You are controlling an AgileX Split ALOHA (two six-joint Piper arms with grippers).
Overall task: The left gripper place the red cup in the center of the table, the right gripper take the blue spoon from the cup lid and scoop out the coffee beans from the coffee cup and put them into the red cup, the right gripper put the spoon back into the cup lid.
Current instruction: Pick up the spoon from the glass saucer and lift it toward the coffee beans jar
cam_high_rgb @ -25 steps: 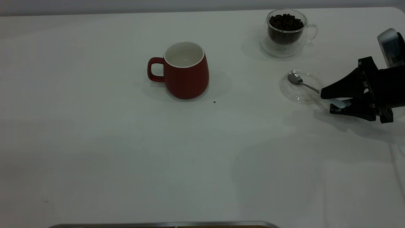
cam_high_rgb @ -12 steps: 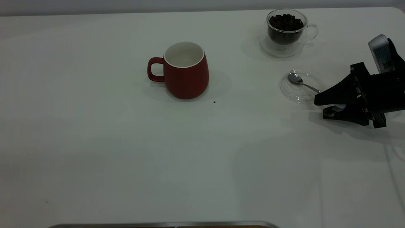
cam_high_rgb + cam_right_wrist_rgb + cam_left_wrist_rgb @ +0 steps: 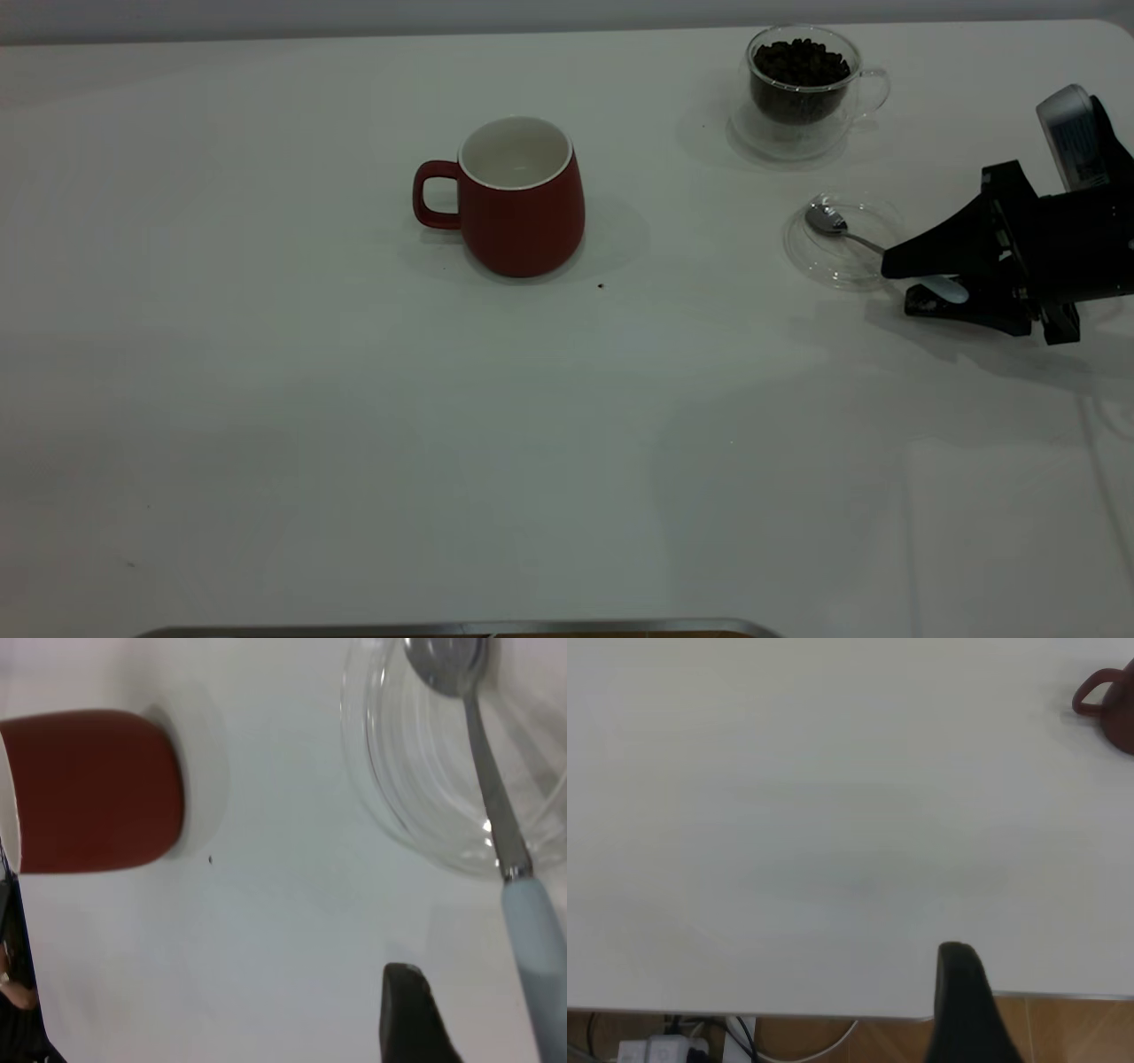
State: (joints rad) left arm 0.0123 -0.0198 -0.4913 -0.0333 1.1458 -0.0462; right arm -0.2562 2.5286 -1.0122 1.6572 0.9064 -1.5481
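Note:
The red cup (image 3: 518, 199) stands upright and empty near the middle of the table (image 3: 354, 443), handle to the left; it also shows in the right wrist view (image 3: 89, 793). The coffee cup (image 3: 802, 84) with coffee beans (image 3: 800, 60) stands at the back right. The cup lid (image 3: 842, 241) lies in front of it. The blue spoon (image 3: 943, 288) rests with its bowl in the lid and its handle (image 3: 536, 948) sticking out. My right gripper (image 3: 897, 285) is open, low over the table, fingers on either side of the handle. Only one finger (image 3: 961, 1001) of my left gripper shows, at the table's edge.
A single stray bean (image 3: 601, 285) lies on the table just right of the red cup. A metal strip (image 3: 461, 627) runs along the front edge. The left wrist view shows bare tabletop, floor and cables (image 3: 744, 1041) below the edge.
My right gripper slid left along the spoon handle and dipped, then rose slightly. The spoon, lid and cups have not moved.

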